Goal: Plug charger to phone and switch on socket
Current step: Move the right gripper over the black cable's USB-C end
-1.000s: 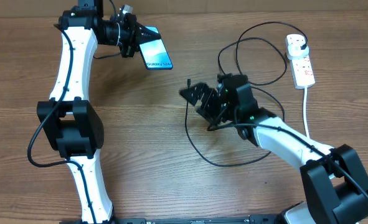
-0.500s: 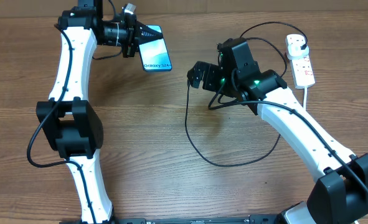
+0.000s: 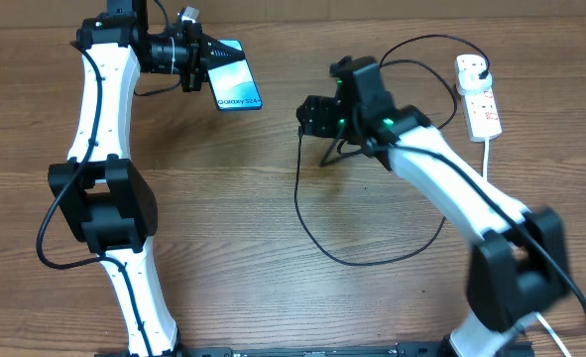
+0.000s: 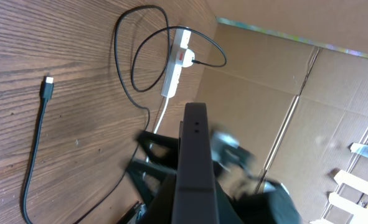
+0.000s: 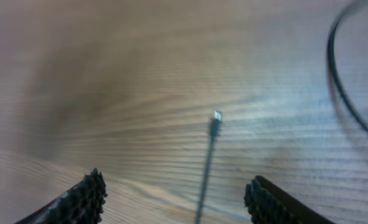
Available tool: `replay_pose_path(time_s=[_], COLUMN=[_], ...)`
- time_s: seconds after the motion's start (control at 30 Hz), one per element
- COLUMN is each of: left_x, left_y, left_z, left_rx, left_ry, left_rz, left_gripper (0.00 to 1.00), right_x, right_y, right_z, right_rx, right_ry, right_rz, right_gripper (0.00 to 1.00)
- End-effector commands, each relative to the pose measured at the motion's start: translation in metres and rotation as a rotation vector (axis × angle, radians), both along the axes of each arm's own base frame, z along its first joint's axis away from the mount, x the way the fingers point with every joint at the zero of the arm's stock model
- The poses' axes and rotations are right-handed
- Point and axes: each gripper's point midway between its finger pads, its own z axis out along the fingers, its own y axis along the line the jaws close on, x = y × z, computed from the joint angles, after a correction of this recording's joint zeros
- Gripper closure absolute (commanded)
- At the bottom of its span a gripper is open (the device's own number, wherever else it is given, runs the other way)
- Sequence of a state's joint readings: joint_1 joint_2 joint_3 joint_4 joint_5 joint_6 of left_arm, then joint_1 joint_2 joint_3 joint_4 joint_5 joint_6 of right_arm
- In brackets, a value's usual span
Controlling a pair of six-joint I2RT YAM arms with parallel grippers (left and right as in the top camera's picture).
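1. my left gripper (image 3: 198, 61) is clamped on the phone (image 3: 237, 85), holding it off the table (image 3: 223, 248), i judge to present its port.
2. my right gripper (image 5: 174, 186) hangs parted and empty; the charger (image 3: 296, 203) lies loose, its connector tip (image 5: 216, 116) flat just ahead, lined up for a pinch.
3. the socket (image 3: 478, 97) sits far right, the charger's plug already in it.

You get bare table (image 5: 109, 93) on every side of the charger (image 5: 215, 118) tip; only its own loop curves nearby.
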State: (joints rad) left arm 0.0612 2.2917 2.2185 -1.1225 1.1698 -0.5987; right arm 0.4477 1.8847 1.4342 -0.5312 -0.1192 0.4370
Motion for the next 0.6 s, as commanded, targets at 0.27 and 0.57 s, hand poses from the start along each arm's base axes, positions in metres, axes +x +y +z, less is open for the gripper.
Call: replay_pose_path(time_s=[0.27,0.57], left_x=[0.001,0.001], left_y=[0.011,0.011], left_z=[0.015,0.015], left_rx=[-0.015,-0.017], left_ry=[-0.050,-0.046], left_rz=[0.008,0.008], left_gripper=[0.96,0.96], right_x=[0.044,0.044], right_y=[0.019,0.031], right_z=[-0.060,-0.085], right_rx=[-0.123,-0.247], right_ry=[0.053,-0.001], right_rz=[0.024,0.032], right_gripper=[0.64,0.69])
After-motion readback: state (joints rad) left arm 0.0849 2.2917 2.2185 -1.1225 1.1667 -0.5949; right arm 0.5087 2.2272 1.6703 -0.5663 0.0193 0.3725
